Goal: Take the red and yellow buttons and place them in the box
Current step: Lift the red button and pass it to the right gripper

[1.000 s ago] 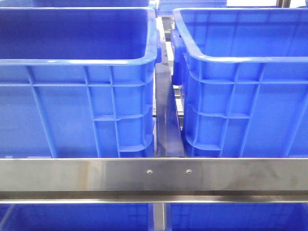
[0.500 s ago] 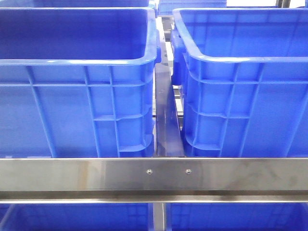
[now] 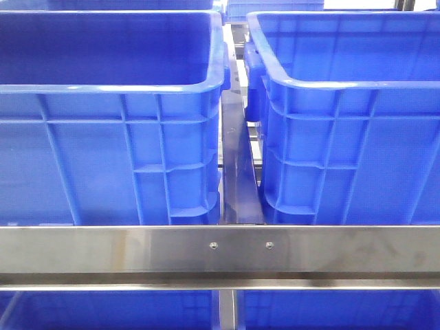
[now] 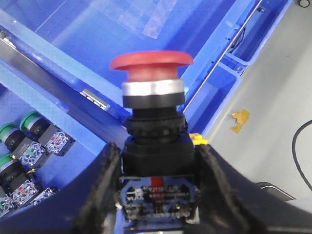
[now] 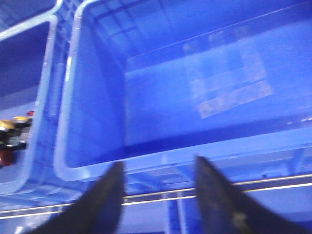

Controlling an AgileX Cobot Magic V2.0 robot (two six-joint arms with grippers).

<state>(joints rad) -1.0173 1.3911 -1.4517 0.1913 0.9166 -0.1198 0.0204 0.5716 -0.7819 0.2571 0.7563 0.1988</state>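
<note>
My left gripper (image 4: 156,163) is shut on the black body of a red button (image 4: 151,66), a mushroom-headed push switch held upright above a blue box (image 4: 97,29). My right gripper (image 5: 158,170) is open and empty, hovering over the near rim of an empty blue box (image 5: 68,122); this view is blurred. A small yellow-topped piece (image 5: 13,123) and a red one (image 5: 5,157) show inside the neighbouring crate (image 5: 46,58). The front view shows two blue crates, left (image 3: 110,88) and right (image 3: 330,84), and no gripper.
Several green-headed push switches (image 4: 29,141) lie in a lower blue crate. A steel rail (image 3: 220,251) crosses in front of the crates. A grey floor with yellow tape (image 4: 240,118) and a black cable (image 4: 297,151) lies beside the left box.
</note>
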